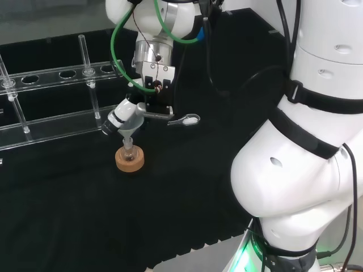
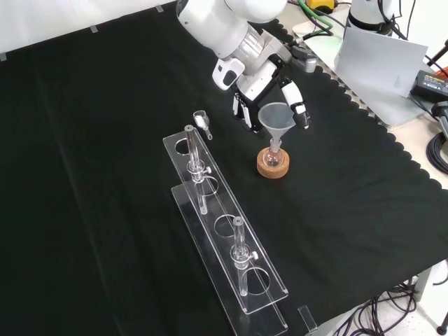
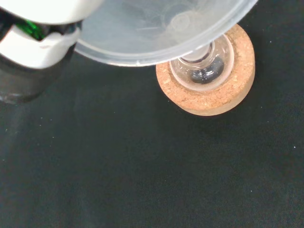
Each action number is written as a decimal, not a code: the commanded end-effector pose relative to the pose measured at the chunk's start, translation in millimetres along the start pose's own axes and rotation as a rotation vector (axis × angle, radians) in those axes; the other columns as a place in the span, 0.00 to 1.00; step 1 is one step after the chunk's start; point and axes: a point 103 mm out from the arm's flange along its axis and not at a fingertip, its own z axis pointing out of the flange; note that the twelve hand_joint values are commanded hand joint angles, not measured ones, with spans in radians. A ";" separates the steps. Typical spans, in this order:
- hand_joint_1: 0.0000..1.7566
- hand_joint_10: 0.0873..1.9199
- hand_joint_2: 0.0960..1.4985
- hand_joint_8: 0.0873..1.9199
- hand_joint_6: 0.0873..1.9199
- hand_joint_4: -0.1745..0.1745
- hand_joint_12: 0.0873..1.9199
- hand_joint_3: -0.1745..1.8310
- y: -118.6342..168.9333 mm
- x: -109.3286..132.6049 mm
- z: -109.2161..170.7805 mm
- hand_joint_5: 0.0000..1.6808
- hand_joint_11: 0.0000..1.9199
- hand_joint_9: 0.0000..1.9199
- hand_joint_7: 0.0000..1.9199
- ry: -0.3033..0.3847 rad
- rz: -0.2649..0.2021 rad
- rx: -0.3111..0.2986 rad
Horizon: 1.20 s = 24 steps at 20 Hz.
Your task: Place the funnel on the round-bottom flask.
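Clear rack point(image 2: 231, 241) beside cork stand point(image 2: 271, 165); hand point(image 2: 269, 87) pinching funnel point(image 2: 275, 117) over flask point(image 3: 202, 69), which the wrist view reveals.

text on the funnel point(image 2: 276, 119): nothing readable, plain clear plastic held right at the hand point(image 2: 269, 91)
text on the round-bottom flask point(image 3: 203, 69): none, no markings I can make out
text on the cork ring point(image 2: 271, 166) below the hand: blank
text on the tube rack point(image 2: 231, 245), well away from the hand: none
text on the arm's white links point(image 1: 317, 141): nothing legible
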 end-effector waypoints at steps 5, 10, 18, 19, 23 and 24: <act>0.56 0.04 0.29 0.10 0.24 0.42 0.68 0.44 4.4 -3.4 -1.0 0.63 0.29 0.69 0.71 0.007 -0.003 0.007; 0.56 0.04 0.29 0.10 0.24 0.42 0.68 0.44 6.5 -1.9 0.2 0.63 0.29 0.69 0.71 -0.007 -0.004 0.016; 0.56 0.04 0.29 0.10 0.24 0.42 0.68 0.44 13.0 -1.6 3.4 0.63 0.29 0.69 0.71 -0.010 0.008 0.019; 0.56 0.04 0.29 0.10 0.24 0.42 0.68 0.44 12.9 -1.1 4.8 0.63 0.29 0.69 0.71 -0.010 0.012 0.018; 0.56 0.04 0.29 0.10 0.24 0.41 0.68 0.44 13.3 -0.9 14.9 0.63 0.29 0.69 0.71 -0.005 0.023 0.023; 0.55 0.04 0.29 0.10 0.24 0.42 0.68 0.44 13.4 -1.2 16.6 0.63 0.29 0.69 0.71 -0.004 0.025 0.027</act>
